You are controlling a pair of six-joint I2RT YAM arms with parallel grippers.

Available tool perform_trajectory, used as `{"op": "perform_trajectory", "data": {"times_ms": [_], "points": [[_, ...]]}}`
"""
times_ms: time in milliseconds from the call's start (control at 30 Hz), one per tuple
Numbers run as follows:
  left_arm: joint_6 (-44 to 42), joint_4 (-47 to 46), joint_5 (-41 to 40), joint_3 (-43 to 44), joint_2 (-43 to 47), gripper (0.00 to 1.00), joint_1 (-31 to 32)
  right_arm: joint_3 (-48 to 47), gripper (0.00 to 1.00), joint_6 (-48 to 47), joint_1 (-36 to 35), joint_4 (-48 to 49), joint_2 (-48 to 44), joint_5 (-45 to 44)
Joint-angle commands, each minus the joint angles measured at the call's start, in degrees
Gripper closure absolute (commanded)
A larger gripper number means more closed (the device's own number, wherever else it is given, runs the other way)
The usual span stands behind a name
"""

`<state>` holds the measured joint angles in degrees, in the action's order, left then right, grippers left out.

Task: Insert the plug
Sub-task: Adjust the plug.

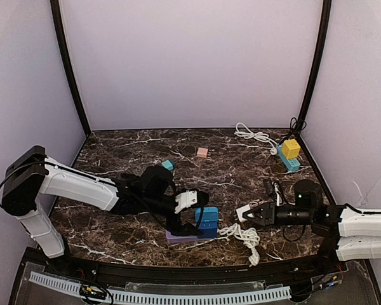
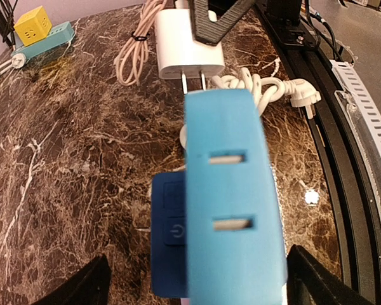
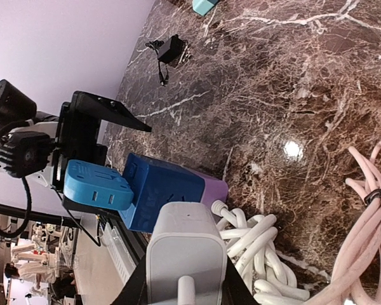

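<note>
The plug, a white wall adapter, sits low over the front right of the marble table, pinched in the right gripper. In the left wrist view a black finger is pressed against its body, and from the right wrist camera the white shell fills the gap between the jaws, so the grip looks firm. Its two metal prongs point at the socket block and end right at the upper edge of the pale blue face. They are short of the two slots, and I can't make out whether the tips touch the plastic.

The socket block is pale blue in front, dark blue behind, with a purple end down near the tabletop. The left gripper reaches in from the left and straddles it, with its fingers spread wide on either side. Marble shows between one finger and the dark blue body, while the other finger sits right at the pale blue edge. Whether the block is actually clamped I cannot tell.

A bundled white cord lies just beside the block, beneath the plug. Well back on the right, a yellow cube stands on a teal power strip. A black adapter lies apart on the marble.
</note>
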<state>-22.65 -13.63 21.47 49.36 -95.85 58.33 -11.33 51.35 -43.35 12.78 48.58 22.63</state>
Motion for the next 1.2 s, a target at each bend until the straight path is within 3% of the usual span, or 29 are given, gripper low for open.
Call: {"op": "perform_trajectory", "data": {"times_ms": [0,233,400,700,800,1000,1100,1167], "points": [[1.95,-5.21,4.98,-1.84,-2.2,0.15,-1.82,1.04,1.0,0.74,1.02,8.25,0.23,2.42],[1.79,-9.15,6.69,-4.06,-3.83,0.31,-2.09,1.75,1.0,4.78,2.49,10.17,4.15,4.09],[2.79,-12.76,7.76,-4.72,-5.32,0.33,-2.05,3.18,1.0,9.05,2.68,16.22,6.18,5.65],[2.84,-17.46,11.19,-4.67,-6.85,0.33,-2.07,4.39,1.0,12.33,2.24,15.5,4.51,5.34],[3.59,-18.4,12.87,-4.23,-7.94,0.39,-2.11,4.3,1.0,11.77,2.23,13.27,3.39,4.8],[4.14,-21.48,17.44,-4.75,-9.59,0.68,-2.07,5.78,1.0,14.24,1.26,14.02,2.89,4.14],[4.9,-22.86,16.89,-6.08,-9.23,0.95,-2.06,5.75,1.0,15.14,0.2,13.71,2.91,3.54],[5.71,-24.67,15.66,-7.61,-8.45,0.99,-2.18,5.79,1.0,15.87,-0.85,14.3,2.93,3.19]]}}
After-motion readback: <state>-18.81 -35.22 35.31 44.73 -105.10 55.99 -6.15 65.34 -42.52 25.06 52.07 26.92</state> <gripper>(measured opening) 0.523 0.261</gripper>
